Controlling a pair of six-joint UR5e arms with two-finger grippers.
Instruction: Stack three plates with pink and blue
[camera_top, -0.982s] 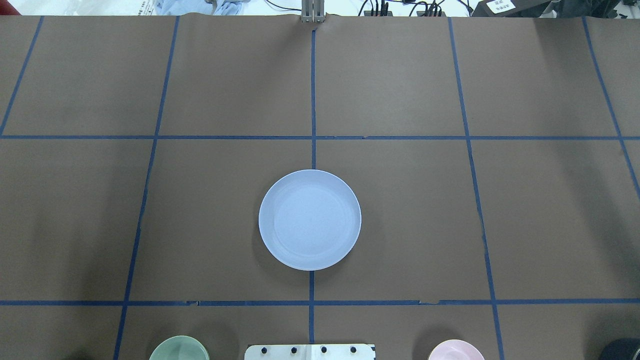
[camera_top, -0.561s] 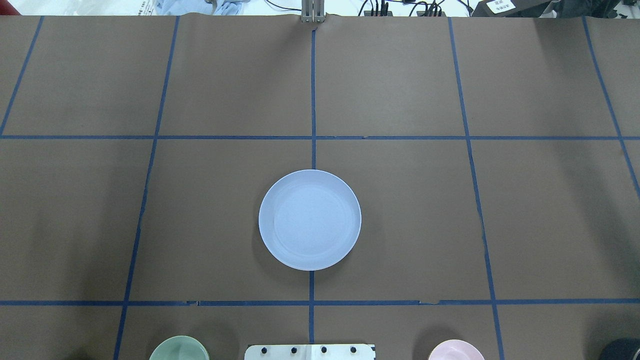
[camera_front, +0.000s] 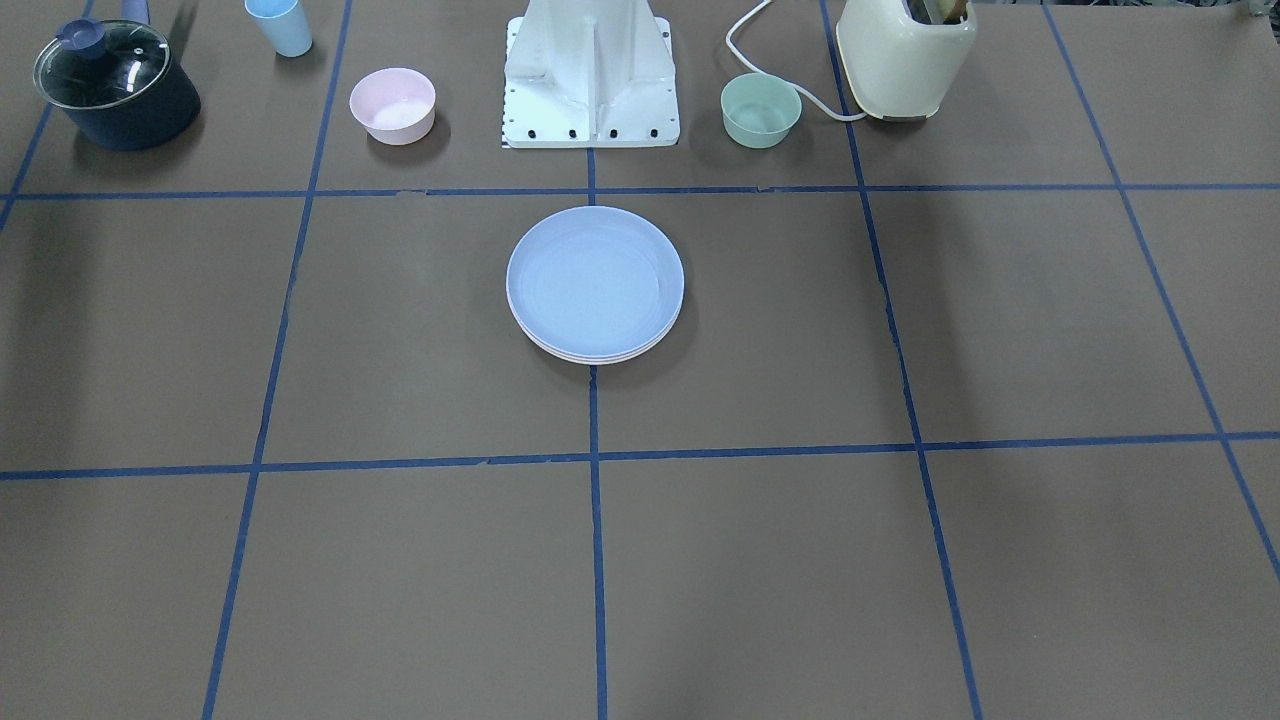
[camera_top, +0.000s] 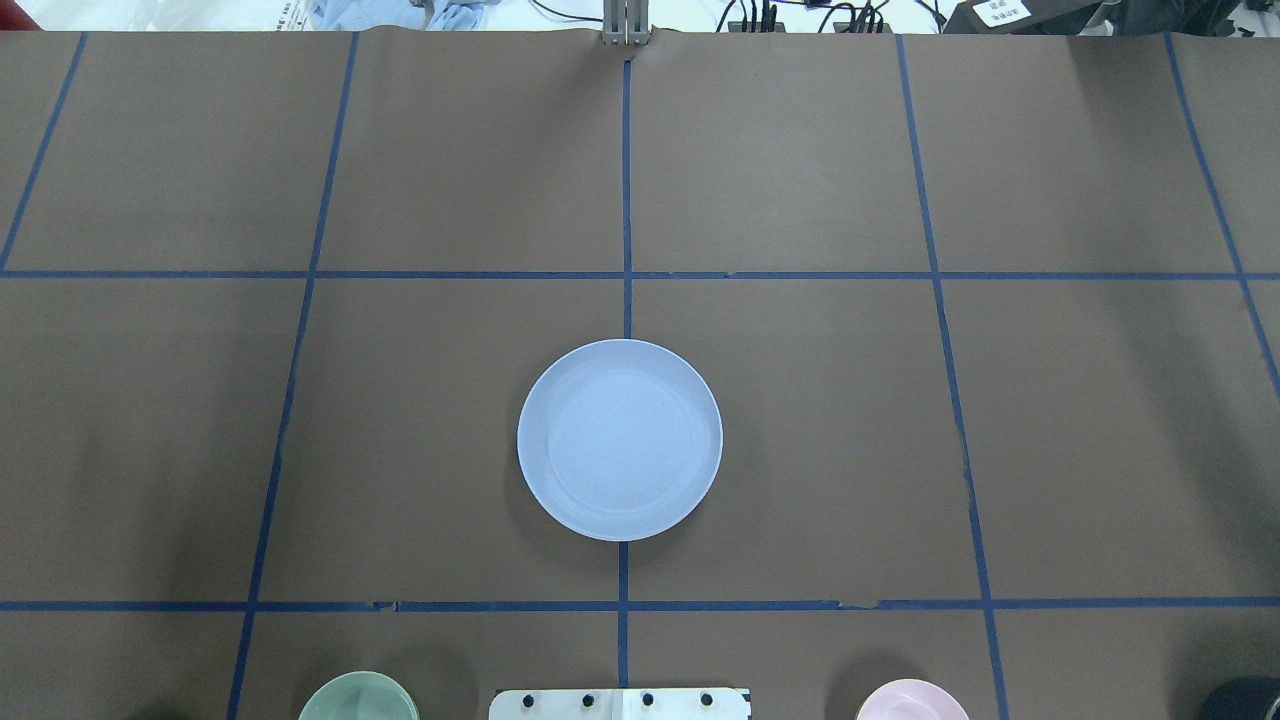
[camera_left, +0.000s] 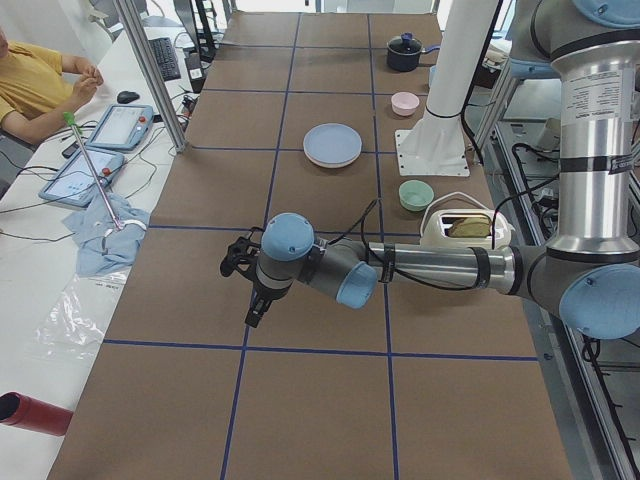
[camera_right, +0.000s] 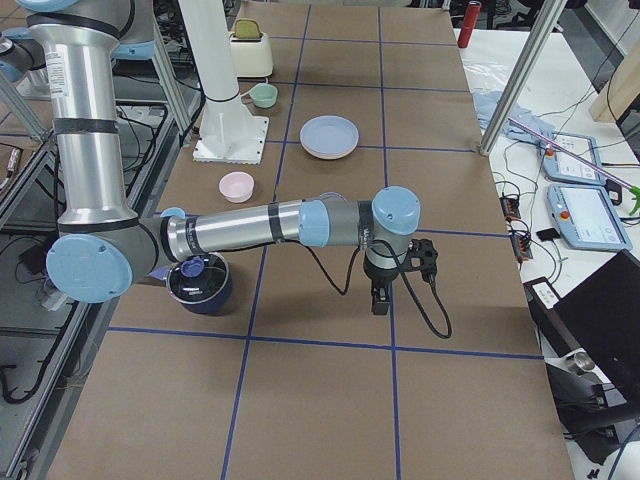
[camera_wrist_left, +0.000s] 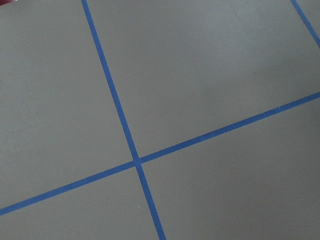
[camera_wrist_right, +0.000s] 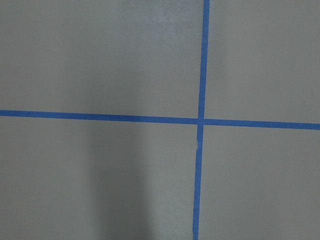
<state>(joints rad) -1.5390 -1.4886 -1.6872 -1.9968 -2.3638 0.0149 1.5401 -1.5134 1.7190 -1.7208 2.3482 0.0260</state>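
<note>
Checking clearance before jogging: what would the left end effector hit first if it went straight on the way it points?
Probably the brown table, near a blue tape crossing. The left end effector points downward, and its wrist view shows only table and tape; depth is unclear.

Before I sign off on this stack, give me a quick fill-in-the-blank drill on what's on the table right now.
1. The topmost plate is ___.
2. The bowl beside the toaster is ___.
3. The pot has its lid ___.
4. The left wrist camera sees only bare table crossed by blue ___.

Missing words: blue; green; on; tape.
</note>
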